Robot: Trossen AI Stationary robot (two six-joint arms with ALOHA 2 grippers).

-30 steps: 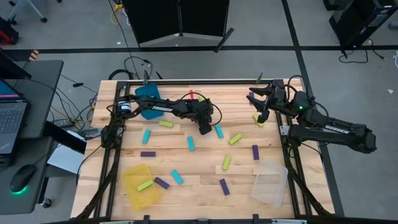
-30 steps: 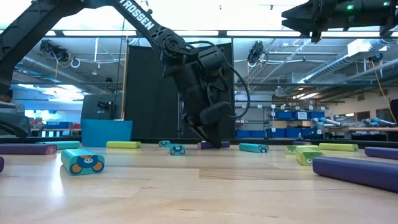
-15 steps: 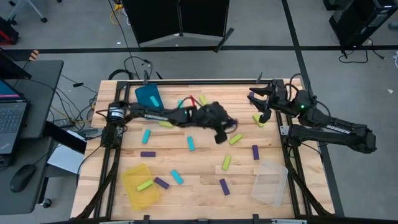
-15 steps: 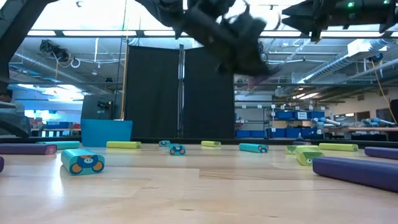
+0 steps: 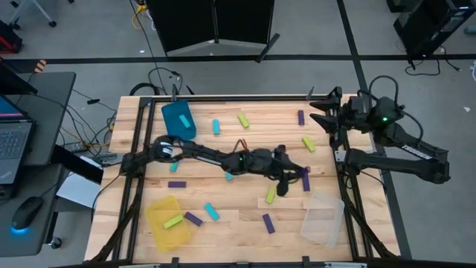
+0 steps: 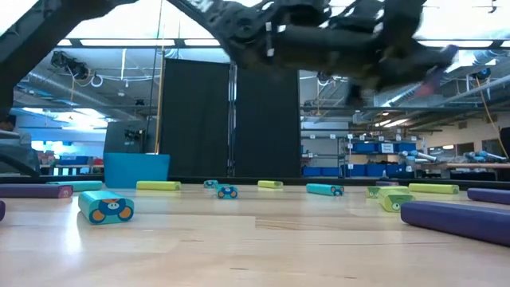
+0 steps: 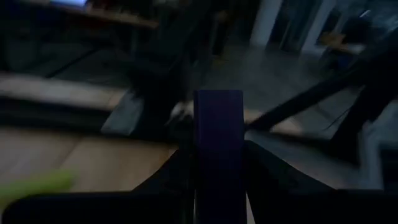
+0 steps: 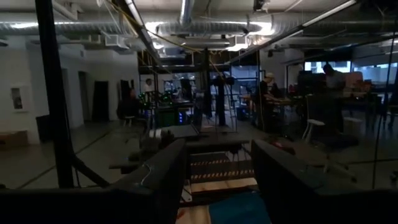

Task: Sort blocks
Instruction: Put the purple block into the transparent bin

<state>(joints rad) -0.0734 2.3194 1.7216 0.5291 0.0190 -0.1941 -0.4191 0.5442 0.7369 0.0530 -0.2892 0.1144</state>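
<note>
The left gripper (image 5: 291,181) is stretched across the table (image 5: 223,223) toward 4 o'clock from its centre, its fingers clamped on a purple block (image 7: 218,149) that stands upright between them in the left wrist view; it sits close to the clear bin (image 5: 322,218) at 5 o'clock. The right gripper (image 5: 325,112) waits raised over the table's 2 o'clock edge, jaws parted and holding nothing. The other blocks lie scattered: a cyan (image 5: 216,126), a green (image 5: 243,120) and a purple (image 5: 300,117) toward 12 o'clock, a green (image 5: 309,144) at 3 o'clock, a green (image 5: 271,195) just beside the left gripper, a purple (image 5: 267,222) at 6 o'clock, a purple (image 5: 176,184) at 9 o'clock, a cyan (image 5: 212,212) and a purple (image 5: 193,219) at 7 o'clock. One green block (image 5: 173,221) lies in the yellow bin (image 5: 159,237) at 8 o'clock, one cyan (image 5: 184,117) in the teal bin (image 5: 175,130) at 11 o'clock.
</note>
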